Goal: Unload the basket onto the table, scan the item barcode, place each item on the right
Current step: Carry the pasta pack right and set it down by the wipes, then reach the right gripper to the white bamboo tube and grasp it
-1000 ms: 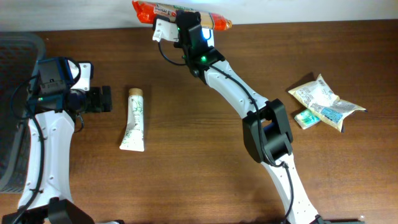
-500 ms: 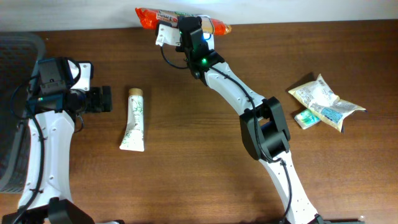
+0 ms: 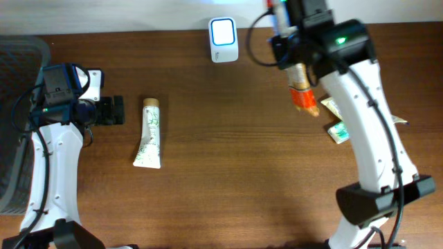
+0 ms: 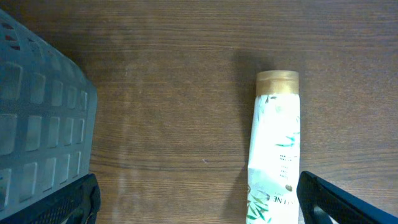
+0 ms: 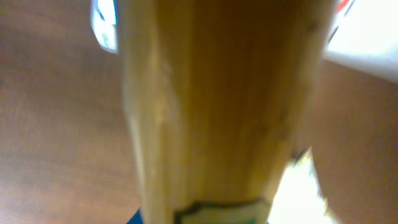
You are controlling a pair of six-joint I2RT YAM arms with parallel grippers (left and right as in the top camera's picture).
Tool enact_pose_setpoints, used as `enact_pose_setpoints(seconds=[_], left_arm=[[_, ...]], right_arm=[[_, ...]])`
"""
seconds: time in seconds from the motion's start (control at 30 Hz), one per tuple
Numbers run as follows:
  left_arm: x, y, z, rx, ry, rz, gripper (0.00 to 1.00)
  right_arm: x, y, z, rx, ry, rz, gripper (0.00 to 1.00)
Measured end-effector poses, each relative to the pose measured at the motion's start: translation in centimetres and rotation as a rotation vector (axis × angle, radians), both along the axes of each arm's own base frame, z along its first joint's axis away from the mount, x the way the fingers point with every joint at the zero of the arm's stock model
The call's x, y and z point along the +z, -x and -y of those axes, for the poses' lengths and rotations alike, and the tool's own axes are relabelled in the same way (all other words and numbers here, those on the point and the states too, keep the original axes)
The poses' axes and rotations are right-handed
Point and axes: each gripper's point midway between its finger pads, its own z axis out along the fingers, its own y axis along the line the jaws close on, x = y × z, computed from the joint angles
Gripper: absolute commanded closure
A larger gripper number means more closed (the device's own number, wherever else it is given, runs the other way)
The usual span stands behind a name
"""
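From where I stood, the right gripper (image 3: 298, 61) was clamped on the orange snack packet (image 3: 302, 95), holding it above the right half of the wooden table (image 3: 228, 173), its orange end pointing toward the near edge. Through the right wrist camera the packet (image 5: 217, 112) was only a blur filling the frame. The white barcode scanner (image 3: 223, 40), its screen lit blue, stood at the far edge, well left of the packet. A small green box (image 3: 338, 131) lay by the right arm. The left gripper (image 3: 111, 111) hovered with its fingers (image 4: 68, 202) spread wide, between the grey basket (image 3: 21, 104) and a white tube (image 3: 149, 131) lying flat.
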Motion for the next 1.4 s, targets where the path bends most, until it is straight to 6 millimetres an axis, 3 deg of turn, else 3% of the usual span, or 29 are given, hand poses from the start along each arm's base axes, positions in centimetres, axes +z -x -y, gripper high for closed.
enact_pose_setpoints(seconds=[0.03,0.17,0.2,0.27,0.3,0.33,0.4,0.47,0.5,0.57,0.6,0.63,0.7,0.73,0.83,0.87,0.9,0.93,1.0,1.07,1.17,1.3,1.37,1.4], left_arm=[[0.0,0.0,0.0,0.0,0.0,-0.001,0.01],[0.0,0.0,0.0,0.0,0.0,0.0,0.01],[0.0,0.0,0.0,0.0,0.0,0.0,0.01],[0.0,0.0,0.0,0.0,0.0,0.0,0.01],[0.0,0.0,0.0,0.0,0.0,0.0,0.01],[0.0,0.0,0.0,0.0,0.0,0.0,0.01],[0.0,0.0,0.0,0.0,0.0,0.0,0.01],[0.0,0.0,0.0,0.0,0.0,0.0,0.01],[0.0,0.0,0.0,0.0,0.0,0.0,0.01],[0.0,0.0,0.0,0.0,0.0,0.0,0.01],[0.0,0.0,0.0,0.0,-0.001,0.001,0.01],[0.0,0.0,0.0,0.0,0.0,0.001,0.01],[0.0,0.0,0.0,0.0,0.0,0.0,0.01],[0.0,0.0,0.0,0.0,-0.001,0.001,0.01],[0.0,0.0,0.0,0.0,-0.001,0.001,0.01],[0.0,0.0,0.0,0.0,0.0,-0.001,0.01],[0.0,-0.1,0.0,0.0,-0.001,0.002,0.01],[0.0,0.0,0.0,0.0,0.0,0.0,0.01],[0.0,0.0,0.0,0.0,0.0,-0.002,0.01],[0.0,0.0,0.0,0.0,0.0,-0.001,0.01],[0.0,0.0,0.0,0.0,0.0,-0.001,0.01],[0.0,0.0,0.0,0.0,0.0,-0.001,0.01],[0.0,0.0,0.0,0.0,0.0,-0.001,0.01],[0.0,0.0,0.0,0.0,0.0,-0.001,0.01]], right_arm=[[-3.4,0.5,2.0,-0.066,-0.045,-0.141,0.96],[-15.1,1.1,5.9,-0.195,-0.13,-0.485,0.96],[-15.9,1.4,6.3,-0.203,-0.13,-0.511,0.96],[-20.5,3.8,8.1,-0.214,-0.111,-0.662,0.95],[-21.4,4.1,8.4,-0.212,-0.106,-0.683,0.62],[-22.7,4.9,9.0,-0.212,-0.084,-0.723,0.51],[-23.3,5.8,10.2,-0.236,-0.069,-0.756,0.37],[-23.1,6.3,11.9,-0.275,-0.069,-0.774,0.3],[-22.5,6.1,12.5,-0.282,-0.069,-0.768,0.3],[-19.0,4.9,12.6,-0.282,-0.077,-0.719,0.3],[-16.4,3.6,11.8,-0.263,-0.124,-0.656,0.3],[-12.9,1.6,9.7,-0.207,-0.213,-0.54,0.3],[-10.0,-0.6,2.7,-0.024,-0.393,-0.427,0.3],[-9.7,-1.4,-0.6,0.048,-0.442,-0.389,0.3],[-11.8,-2.2,-14.7,0.234,-0.608,-0.319,0.37],[-13.0,-2.0,-18.4,0.271,-0.646,-0.296,0.38],[-15.3,0.1,-24.4,0.326,-0.703,-0.302,0.37],[-16.4,1.2,-27.3,0.351,-0.723,-0.28,0.37],[-19.3,6.5,-34.2,0.411,-0.712,-0.322,0.37],[-21.3,7.7,-36.0,0.414,-0.705,-0.363,0.4],[-26.2,7.4,-35.5,0.359,-0.675,-0.439,0.51],[-28.1,7.3,-35.6,0.343,-0.657,-0.451,0.61],[-28.3,7.1,-35.4,0.334,-0.646,-0.443,0.77],[-28.5,7.1,-34.8,0.303,-0.612,-0.45,0.94]])
